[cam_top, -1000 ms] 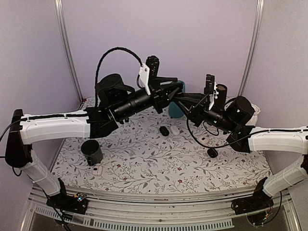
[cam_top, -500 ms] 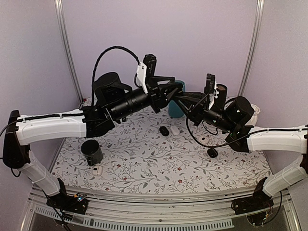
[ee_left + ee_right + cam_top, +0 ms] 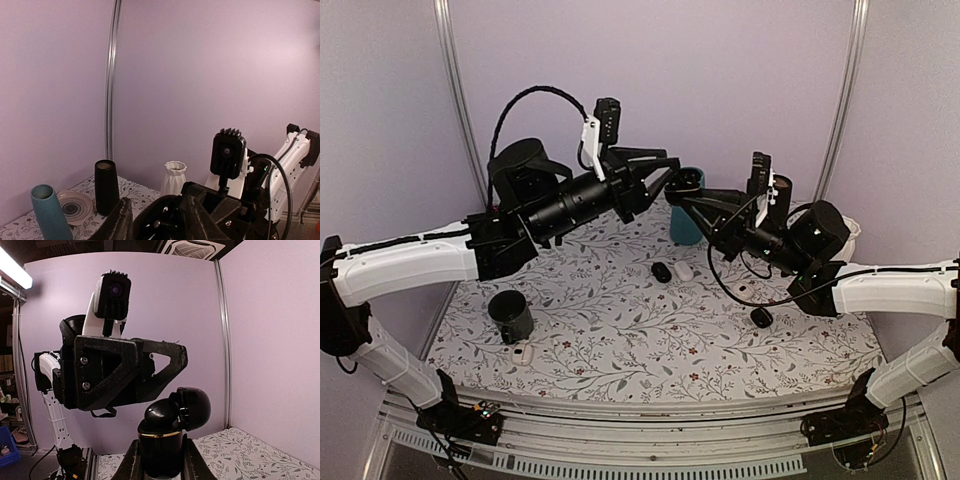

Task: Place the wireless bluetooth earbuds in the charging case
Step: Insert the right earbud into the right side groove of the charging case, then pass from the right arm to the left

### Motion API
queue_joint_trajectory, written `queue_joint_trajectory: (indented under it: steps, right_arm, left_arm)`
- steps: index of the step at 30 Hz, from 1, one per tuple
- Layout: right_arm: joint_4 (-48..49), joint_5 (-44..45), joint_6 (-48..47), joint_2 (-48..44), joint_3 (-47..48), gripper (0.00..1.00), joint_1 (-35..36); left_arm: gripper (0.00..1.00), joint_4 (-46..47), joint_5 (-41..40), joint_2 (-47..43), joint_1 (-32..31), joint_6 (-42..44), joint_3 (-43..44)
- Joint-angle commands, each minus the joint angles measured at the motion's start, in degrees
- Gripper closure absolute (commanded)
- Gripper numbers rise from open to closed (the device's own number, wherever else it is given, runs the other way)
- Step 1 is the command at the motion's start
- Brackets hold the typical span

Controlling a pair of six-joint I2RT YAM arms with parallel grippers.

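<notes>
my left tool, spread, has pulled away from the open charging case my right tool pinches; i can't see an earbud seated.

Both arms are raised and reach inward, their tips almost meeting at centre. The left arm stretches rightward, with the left gripper roughly level and its fingers apart, apparently gripping nothing. The right arm angles up and leftward, and the right gripper is clamped around the charging case.

Lab booth w/ lilac walls, alu posts
</notes>
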Motion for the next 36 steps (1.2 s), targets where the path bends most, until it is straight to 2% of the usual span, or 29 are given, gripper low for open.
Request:
queue_joint_trajectory:
  steps: [1,6,12,20,36]
  right_arm:
    - [2.5,-0.7,0.3,0.1,2.0,0.97,0.4]
    - [2.6,-1.0,0.4,0.1,2.3,0.97,0.4]
    - [2.7,-2.2,1.2,0.1,2.6,0.97,0.4]
    - [4.0,-5.5,4.1,1.5,3.8,0.97,0.4]
    - [6.1,-9.1,7.9,4.3,5.2,0.97,0.4]
  left_arm:
    - [0.63,-2.4,0.5,-3.8,1.2,-2.1,-1.8]
    - [0.63,-4.1,2.2,-6.9,2.5,-4.0,-4.5]
    - [0.6,-2.2,13.5,-9.4,5.8,-6.7,-10.5]
    - [0.55,1.4,22.7,-7.9,7.4,-6.2,-12.7]
    - [0.6,6.6,26.6,-3.5,7.3,-3.1,-10.7]
